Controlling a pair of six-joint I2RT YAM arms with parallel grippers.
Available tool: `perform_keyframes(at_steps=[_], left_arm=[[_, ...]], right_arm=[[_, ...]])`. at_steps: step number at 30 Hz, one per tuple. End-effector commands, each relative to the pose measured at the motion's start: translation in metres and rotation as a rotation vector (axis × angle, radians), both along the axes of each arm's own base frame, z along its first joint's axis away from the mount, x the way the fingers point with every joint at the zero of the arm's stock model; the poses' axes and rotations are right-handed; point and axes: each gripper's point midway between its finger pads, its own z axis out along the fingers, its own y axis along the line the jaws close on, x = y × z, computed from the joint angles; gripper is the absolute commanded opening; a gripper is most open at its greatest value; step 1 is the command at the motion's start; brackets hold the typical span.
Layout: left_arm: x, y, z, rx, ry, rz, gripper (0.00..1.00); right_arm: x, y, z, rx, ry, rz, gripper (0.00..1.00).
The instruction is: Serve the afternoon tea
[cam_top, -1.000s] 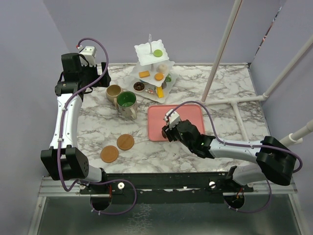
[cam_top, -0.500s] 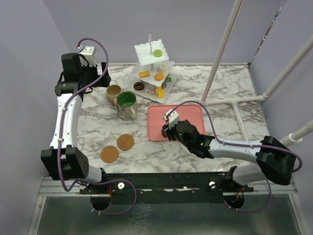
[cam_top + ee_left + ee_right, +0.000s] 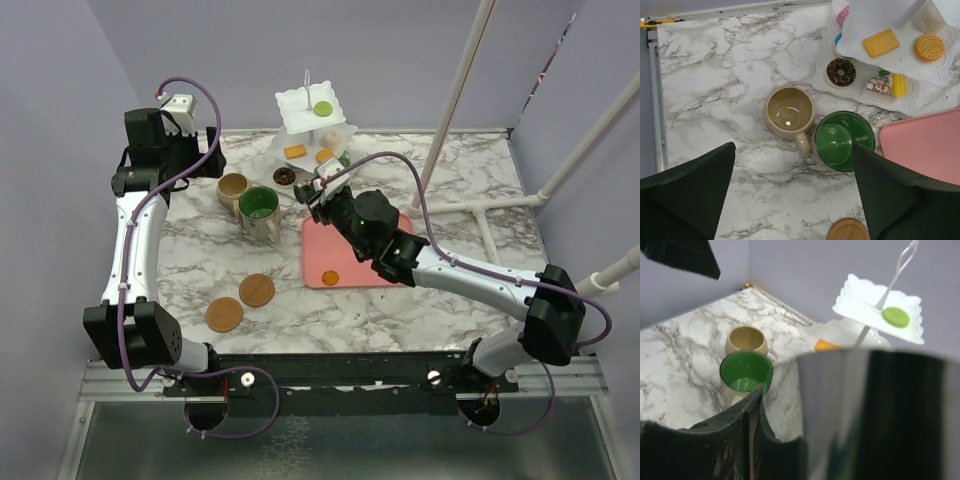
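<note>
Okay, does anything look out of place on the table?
One orange round treat lies alone on the pink tray, off the stand. The beige mug and green mug sit off the coasters.

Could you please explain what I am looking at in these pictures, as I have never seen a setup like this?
These are two robot arms, left and right, bolted at the near edge of a marble table. The wide picture comes from a fixed camera above and behind them; the other two come from a camera on each wrist. The left hand hangs open above a beige mug and a green mug. The right hand is close to the white stand, which carries toy pastries such as a donut. Its own view is mostly blocked by a blurred shape, so I cannot tell whether it holds anything. A pink tray with one orange pastry and two coasters also lie there.
</note>
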Motion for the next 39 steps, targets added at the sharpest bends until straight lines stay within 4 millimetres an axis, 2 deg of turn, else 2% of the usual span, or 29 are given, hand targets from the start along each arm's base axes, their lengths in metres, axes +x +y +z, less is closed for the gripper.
perform_keyframes(at_steps=[1,9,16,29,39], left_arm=[[-0.008,0.006,0.019,0.014,-0.060,0.011,0.99],[-0.008,0.006,0.012,0.007,-0.043,0.003,0.99],[-0.005,0.003,0.013,-0.017,-0.039,-0.003,0.99],[-0.005,0.004,0.023,-0.025,-0.059,0.006,0.99],[-0.003,0.003,0.022,-0.033,-0.054,0.004,0.99]], right_arm=[[0.006,0.008,0.013,-0.026,-0.046,0.031,0.30],[-0.018,-0.016,-0.058,-0.051,0.118,0.039,0.31],[-0.043,-0.036,-0.113,-0.073,0.249,0.054,0.36],[-0.054,-0.036,-0.158,-0.103,0.275,0.053,0.44],[-0.064,-0.032,-0.173,-0.110,0.290,0.075,0.53]])
